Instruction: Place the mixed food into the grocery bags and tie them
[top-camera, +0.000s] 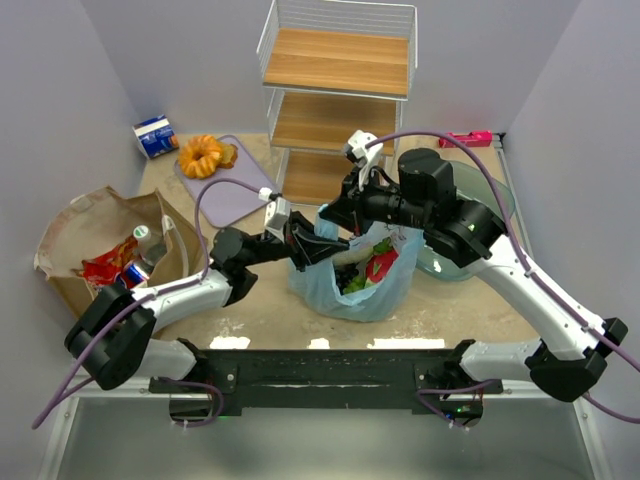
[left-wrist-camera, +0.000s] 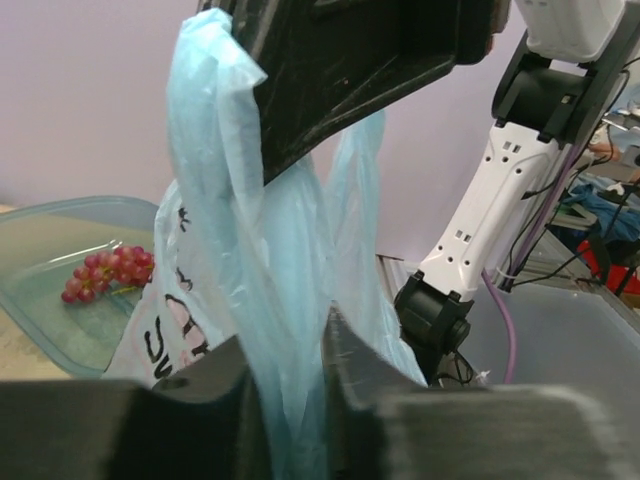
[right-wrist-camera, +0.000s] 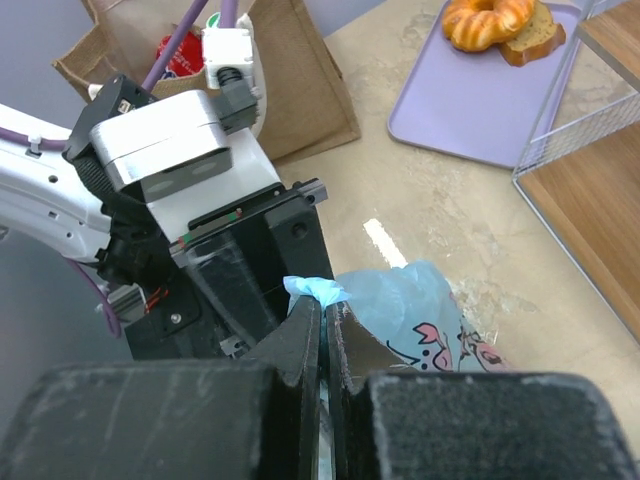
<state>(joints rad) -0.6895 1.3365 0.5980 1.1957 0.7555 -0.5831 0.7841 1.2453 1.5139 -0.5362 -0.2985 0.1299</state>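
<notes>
The left arm and right arm wore white shells over black joints, with purple cables looping alongside. Their fingers were black, and a white box capped each wrist.

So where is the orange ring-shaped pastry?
The orange ring-shaped pastry sits on the flat lilac tray, far left in the top view, between the small blue-white carton and the wire shelf.

Two bags: one brown paper bag at left, one light-blue plastic bag at centre. In the paper one: one red snack packet, one drink can, one bottle. Upper left: one lavender tray, one ring pastry, one blue-white carton. One wire rack, three wooden shelves. One green bowl, one bunch of red grapes.
</notes>
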